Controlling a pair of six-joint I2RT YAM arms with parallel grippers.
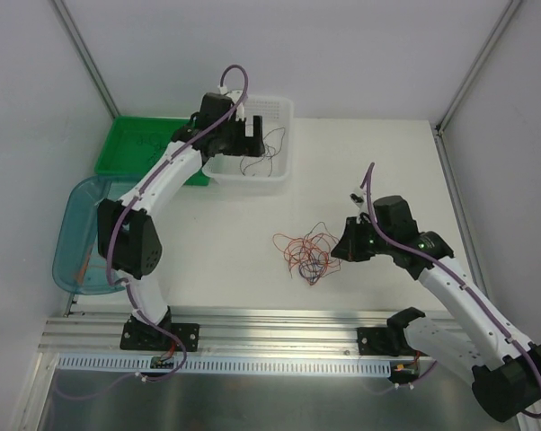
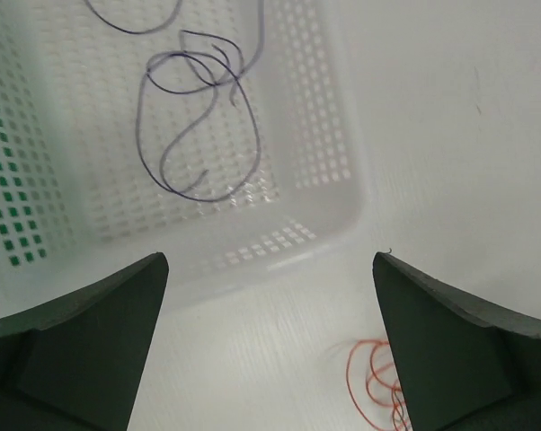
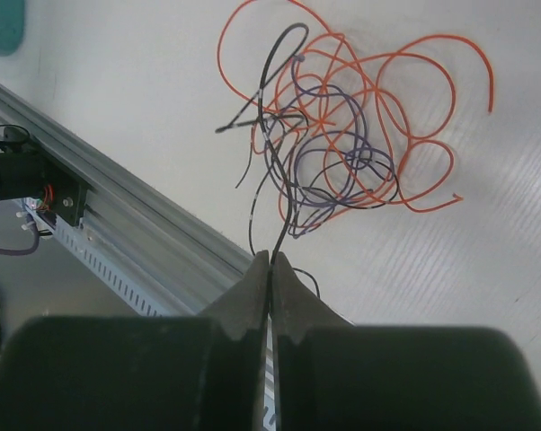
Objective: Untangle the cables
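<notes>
A tangle of red, purple and black cables (image 1: 308, 254) lies on the white table in front of the right arm, and fills the right wrist view (image 3: 342, 144). My right gripper (image 1: 344, 251) (image 3: 272, 260) is shut on a black cable (image 3: 284, 211) that runs up into the tangle. Over the near wall of the white basket (image 1: 284, 121) my left gripper (image 1: 243, 135) (image 2: 270, 260) is open, with nothing between its fingers. Loose purple cables (image 2: 199, 135) lie in the basket (image 2: 333, 206). A red loop (image 2: 369, 377) of the tangle shows beside the left gripper's right finger.
A green tray (image 1: 136, 144) stands at the back left, partly behind the left arm. A blue translucent bin (image 1: 73, 233) sits at the left edge. An aluminium rail (image 1: 279, 328) runs along the table's near edge.
</notes>
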